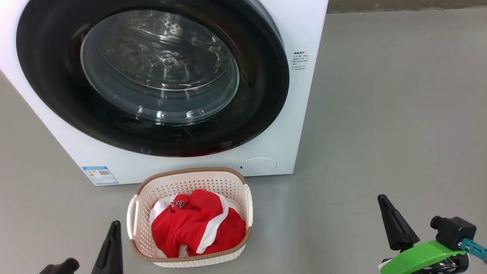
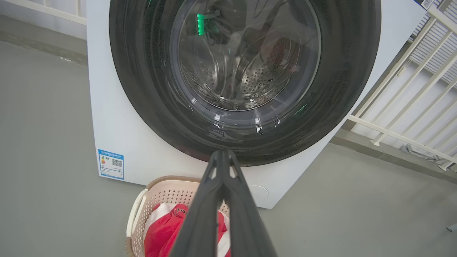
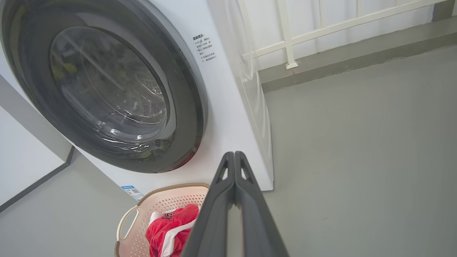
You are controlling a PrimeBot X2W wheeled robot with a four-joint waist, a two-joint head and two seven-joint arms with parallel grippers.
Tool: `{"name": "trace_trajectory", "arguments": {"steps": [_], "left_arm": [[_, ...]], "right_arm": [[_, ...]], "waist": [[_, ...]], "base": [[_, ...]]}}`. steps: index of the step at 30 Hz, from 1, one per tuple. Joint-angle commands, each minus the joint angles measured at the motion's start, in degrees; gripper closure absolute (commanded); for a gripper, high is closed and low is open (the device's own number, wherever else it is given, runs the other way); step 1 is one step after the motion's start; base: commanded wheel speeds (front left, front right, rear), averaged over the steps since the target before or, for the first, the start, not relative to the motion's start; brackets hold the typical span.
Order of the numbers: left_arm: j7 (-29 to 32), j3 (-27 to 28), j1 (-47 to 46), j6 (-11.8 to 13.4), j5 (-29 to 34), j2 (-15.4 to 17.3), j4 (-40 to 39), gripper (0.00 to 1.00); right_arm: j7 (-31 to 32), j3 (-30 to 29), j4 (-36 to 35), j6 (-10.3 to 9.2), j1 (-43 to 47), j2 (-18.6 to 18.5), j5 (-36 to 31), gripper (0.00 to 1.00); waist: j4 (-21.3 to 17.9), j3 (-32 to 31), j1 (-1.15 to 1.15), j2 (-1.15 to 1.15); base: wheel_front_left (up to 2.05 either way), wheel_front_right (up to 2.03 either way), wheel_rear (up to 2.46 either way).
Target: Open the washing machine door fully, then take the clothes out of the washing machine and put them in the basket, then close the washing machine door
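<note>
The washing machine door appears shut, directly behind the basket; the clothes lie inside the basket. My left gripper and right gripper, both pressed together and empty, flank the basket, left nearer.

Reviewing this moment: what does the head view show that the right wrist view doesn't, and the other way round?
Head view: the left gripper at the lower left, the basket's whole rim, and a round cap low on the washing machine.
Right wrist view: a white railing and the machine's side panel.
Both: the washing machine door shut, the red clothes lying in the basket, the blue label, and the right gripper, its fingers pressed together in the wrist view.
</note>
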Motion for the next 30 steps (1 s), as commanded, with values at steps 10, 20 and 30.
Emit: {"name": "trace_trajectory", "arguments": {"steps": [10,20,30], "left_arm": [[1.64,1.23,-2.36,-0.03,-6.61,0.9,-0.52,1.0],[3.13,1.89,-2.92,-0.04,-12.42,0.89,-0.16,1.0],[4.5,2.53,-3.41,-0.06,-17.6,0.86,0.19,1.0]], "right_arm": [[1.6,-1.27,-1.33,-0.02,-1.61,0.26,6.28,1.0],[3.2,-2.09,-1.33,-0.03,-1.71,0.88,11.81,1.0],[4.67,-2.86,-1.32,-0.04,-1.81,1.46,16.74,1.0]], "waist": [[0.01,-0.21,-0.01,0.0],[0.02,-0.42,-0.01,0.0],[0.03,-0.61,-0.01,0.0]], "base": [[0.0,0.0,0.0],[0.0,0.0,0.0],[0.0,0.0,0.0]]}}
